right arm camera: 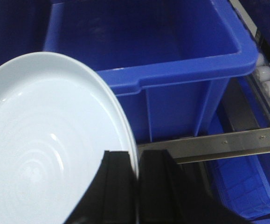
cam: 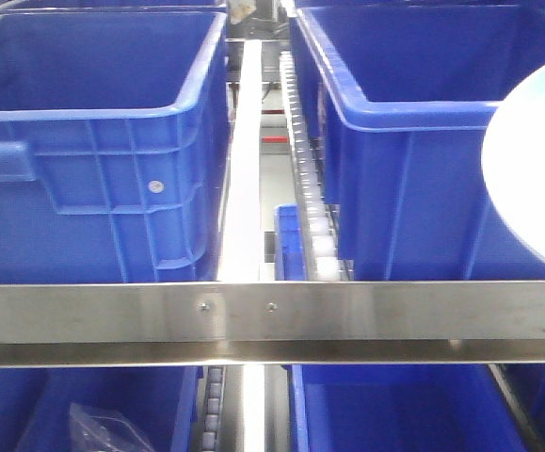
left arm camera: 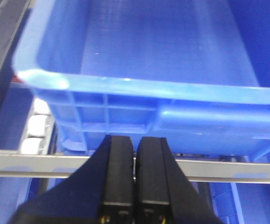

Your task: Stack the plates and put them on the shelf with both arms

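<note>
Your right gripper (right arm camera: 137, 196) had its two black fingers (right arm camera: 114, 191) clamped narrowly on the rim of the plate (right arm camera: 46, 154), one finger on each face of the edge. From that pinch the plate spread up and away to the left of the fingers, tilted rather than flat. It looked glossy and pale blue-white, plain, with faint concentric rings in its shallow well and a low upturned rim catching small highlights. You could not tell from any view whether this was one plate or two stacked together. In the front view only a curved slice of the plate (cam: 536, 169) showed at the right edge.

Beyond your right fingers, above and slightly right of them, stood a blue bin (right arm camera: 172, 60), with the metal shelf rail (right arm camera: 218, 142) running just past the fingertips.

Your left gripper (left arm camera: 135, 182) carried nothing: its fingers (left arm camera: 118, 172) were pressed together with only a hairline between them. Straight ahead of those fingertips lay the shelf rail (left arm camera: 32, 163), and just above it another blue bin (left arm camera: 162, 70).
</note>
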### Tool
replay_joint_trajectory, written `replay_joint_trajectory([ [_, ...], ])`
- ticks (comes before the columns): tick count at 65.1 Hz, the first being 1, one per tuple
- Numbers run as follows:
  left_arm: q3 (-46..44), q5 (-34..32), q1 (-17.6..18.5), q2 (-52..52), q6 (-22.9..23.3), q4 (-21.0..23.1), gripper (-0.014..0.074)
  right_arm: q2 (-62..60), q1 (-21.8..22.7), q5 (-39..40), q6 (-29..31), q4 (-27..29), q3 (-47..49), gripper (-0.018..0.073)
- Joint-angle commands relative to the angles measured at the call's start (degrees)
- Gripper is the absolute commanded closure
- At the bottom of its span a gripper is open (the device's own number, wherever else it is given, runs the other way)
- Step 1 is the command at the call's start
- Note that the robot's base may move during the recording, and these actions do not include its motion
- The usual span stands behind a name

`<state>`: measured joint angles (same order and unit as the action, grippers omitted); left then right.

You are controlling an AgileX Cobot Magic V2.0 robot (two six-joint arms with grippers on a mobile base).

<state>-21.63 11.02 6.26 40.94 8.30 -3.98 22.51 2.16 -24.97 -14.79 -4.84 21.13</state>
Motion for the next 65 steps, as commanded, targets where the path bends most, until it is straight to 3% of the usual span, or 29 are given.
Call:
replay_joint_trajectory([
  [1, -1.6, -4.6, -0.1, 0.1, 0.3, 0.1, 0.0514, 0.2, 0.3, 5.9, 0.2, -0.4, 1.7, 0.0503],
  [65, -1.6, -4.6, -0.1, 0.1, 0.3, 0.1, 0.0514, 0.2, 0.3, 5.9, 0.2, -0.4, 1.7, 0.0503],
])
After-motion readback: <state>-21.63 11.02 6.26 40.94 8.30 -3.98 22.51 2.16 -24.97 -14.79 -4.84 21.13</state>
